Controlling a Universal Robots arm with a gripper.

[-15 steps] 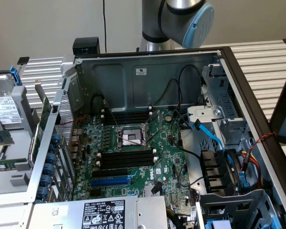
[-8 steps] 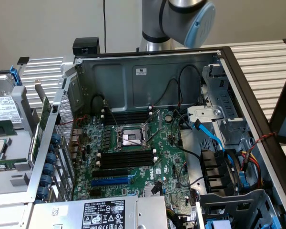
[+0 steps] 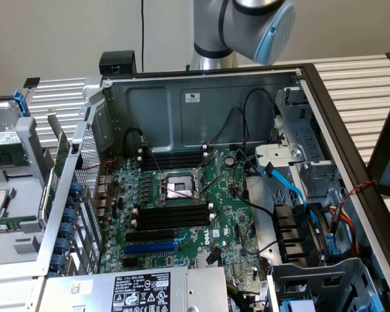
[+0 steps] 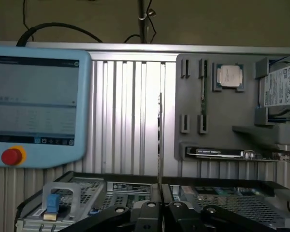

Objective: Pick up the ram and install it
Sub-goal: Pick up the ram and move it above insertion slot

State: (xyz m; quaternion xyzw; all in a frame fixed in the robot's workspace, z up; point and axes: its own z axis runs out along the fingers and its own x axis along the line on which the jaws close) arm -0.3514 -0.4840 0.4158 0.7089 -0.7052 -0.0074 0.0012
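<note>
Pincer (image 4: 160,207) is pinched on thin flat greenish ram stick (image 4: 160,140), held upright and edge-on in front of grey slatted metal table (image 4: 125,111). Risk: grip is near the middle only, so stick could tilt or slip and misalign w/ long black memory slots (image 3: 175,213), stressing the board.

Arm (image 3: 247,29) held high; hand (image 4: 159,209) pinched shut, fingers together.

case (image 3: 162,110): matt metal | gripper (image 4: 160,207): matt blk plastic | ram (image 4: 160,140): dull PCB edge
</note>
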